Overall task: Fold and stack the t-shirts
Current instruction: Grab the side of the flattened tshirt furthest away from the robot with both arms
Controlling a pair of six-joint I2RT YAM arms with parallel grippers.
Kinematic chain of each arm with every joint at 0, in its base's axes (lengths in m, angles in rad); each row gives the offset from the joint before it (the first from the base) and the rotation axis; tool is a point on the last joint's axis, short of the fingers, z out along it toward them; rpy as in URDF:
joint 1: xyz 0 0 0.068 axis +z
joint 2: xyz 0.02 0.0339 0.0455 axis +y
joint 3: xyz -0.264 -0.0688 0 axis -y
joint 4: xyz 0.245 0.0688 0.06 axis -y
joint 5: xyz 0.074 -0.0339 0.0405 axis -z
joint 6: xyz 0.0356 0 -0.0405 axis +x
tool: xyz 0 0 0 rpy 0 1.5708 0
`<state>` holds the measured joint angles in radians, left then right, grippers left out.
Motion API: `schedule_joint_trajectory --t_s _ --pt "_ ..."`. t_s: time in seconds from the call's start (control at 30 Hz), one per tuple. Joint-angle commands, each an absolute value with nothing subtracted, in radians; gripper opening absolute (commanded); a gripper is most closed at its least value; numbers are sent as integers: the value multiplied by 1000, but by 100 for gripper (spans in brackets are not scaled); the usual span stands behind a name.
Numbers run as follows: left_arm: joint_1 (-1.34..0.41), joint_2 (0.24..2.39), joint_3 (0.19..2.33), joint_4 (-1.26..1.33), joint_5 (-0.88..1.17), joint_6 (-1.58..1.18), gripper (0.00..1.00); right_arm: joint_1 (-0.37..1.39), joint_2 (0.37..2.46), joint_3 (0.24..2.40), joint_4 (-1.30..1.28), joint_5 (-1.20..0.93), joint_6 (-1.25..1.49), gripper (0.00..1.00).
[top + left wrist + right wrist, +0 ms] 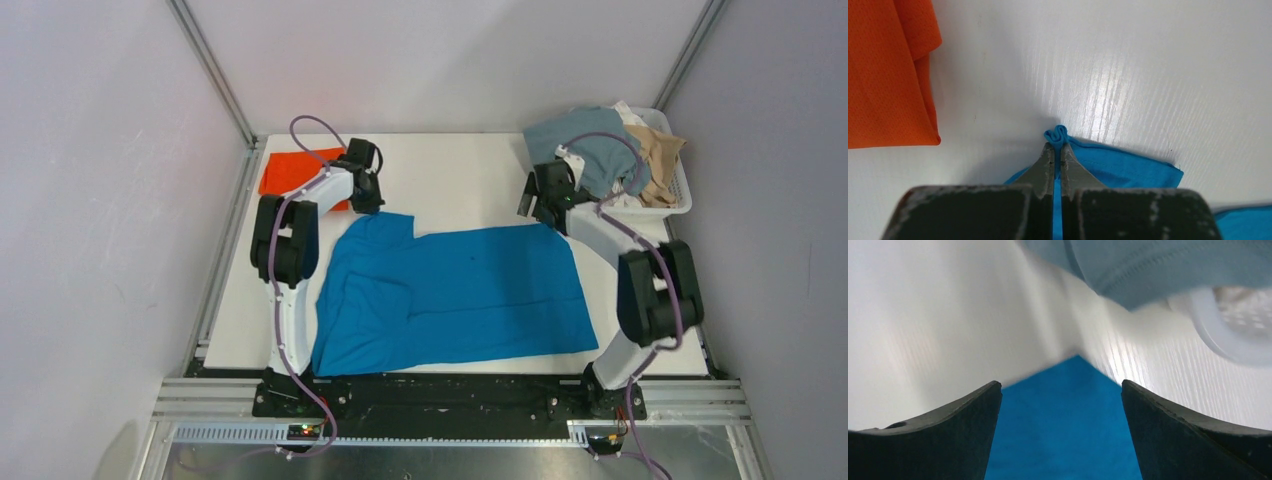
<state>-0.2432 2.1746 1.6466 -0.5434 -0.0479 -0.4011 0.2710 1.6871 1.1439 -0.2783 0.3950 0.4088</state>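
A royal blue t-shirt (pixel 455 295) lies spread across the middle of the table. My left gripper (pixel 368 200) is shut on its far left corner; a small bunch of blue cloth (pixel 1058 134) sticks out past the closed tips (pixel 1058 150). My right gripper (pixel 545 212) is open above the shirt's far right corner (pixel 1068 415), with the cloth between the fingers (pixel 973 410) and not pinched. A folded orange-red t-shirt (pixel 300 172) lies at the far left, and it also shows in the left wrist view (pixel 888 75). A grey-blue t-shirt (pixel 585 145) and a tan one (pixel 660 160) sit in the basket.
A white slotted basket (pixel 672 205) stands at the far right corner, its rim showing in the right wrist view (pixel 1228 340), with grey-blue cloth (pixel 1168 265) hanging over it. Grey walls and metal posts enclose the table (pixel 460 170).
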Motion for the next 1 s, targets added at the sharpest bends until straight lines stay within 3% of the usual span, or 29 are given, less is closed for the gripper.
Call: schedule_joint_trajectory --t_s 0.0,0.37,0.67,0.97 --pt "-257 2096 1665 -562 -44 -365 0 279 1827 1298 -347 508 348 92" --pt "-260 2058 1639 -561 -54 -358 0 249 2069 1554 -699 495 443 86" --pt "-259 2023 1616 -556 -58 -357 0 237 2076 1555 -796 524 497 80" --pt "-262 1977 1577 -544 -58 -363 0 224 2031 1499 -752 525 536 56"
